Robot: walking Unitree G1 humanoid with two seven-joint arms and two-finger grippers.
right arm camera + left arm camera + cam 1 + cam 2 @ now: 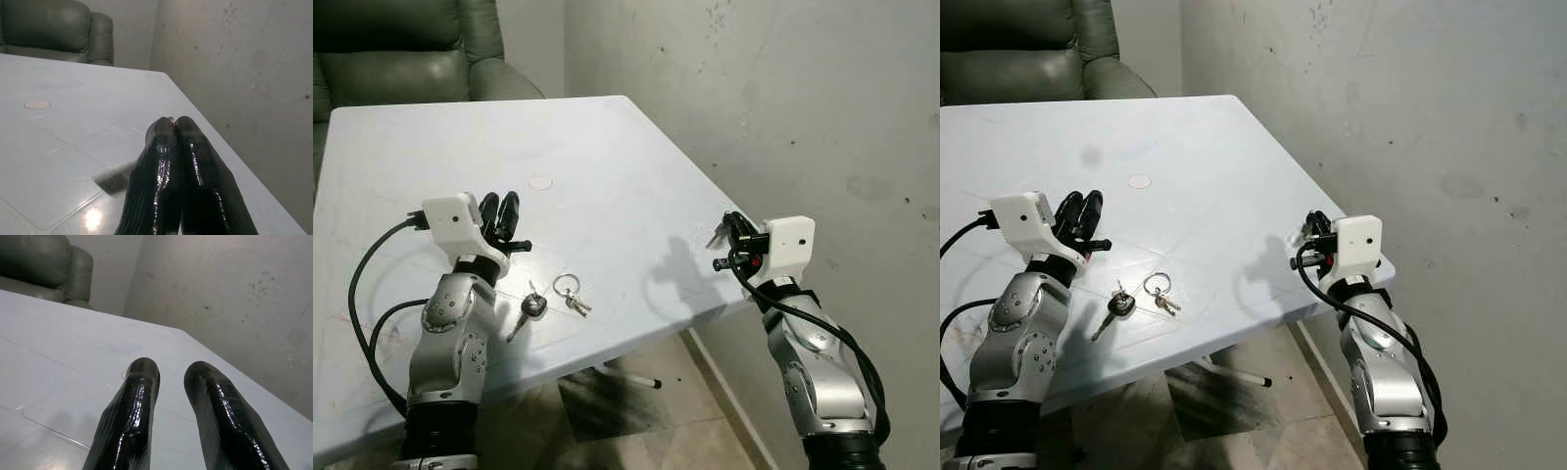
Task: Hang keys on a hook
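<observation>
Left tool (504, 211) hovers over the pale blue desk (607, 157) near its front edge, its 2 black fingers (132, 416) parted by a narrow gap with nothing between them. Right tool (729, 233) is raised just past the desk's right edge, close to its front right corner; its 2 fingers (166, 166) are pressed together, and a small grey object held between them sticks out to the left. On the desk lie the keys (548, 297): a black-headed key (532, 306) and a metal ring (567, 285) carrying smaller keys, resting flat near the front edge, just beside the left arm and well apart from the right tool. A small round mark (540, 182) shows mid-desk. A green armchair (401, 49) stands beyond the far edge, and a stained grey wall (783, 98) runs along the right.
</observation>
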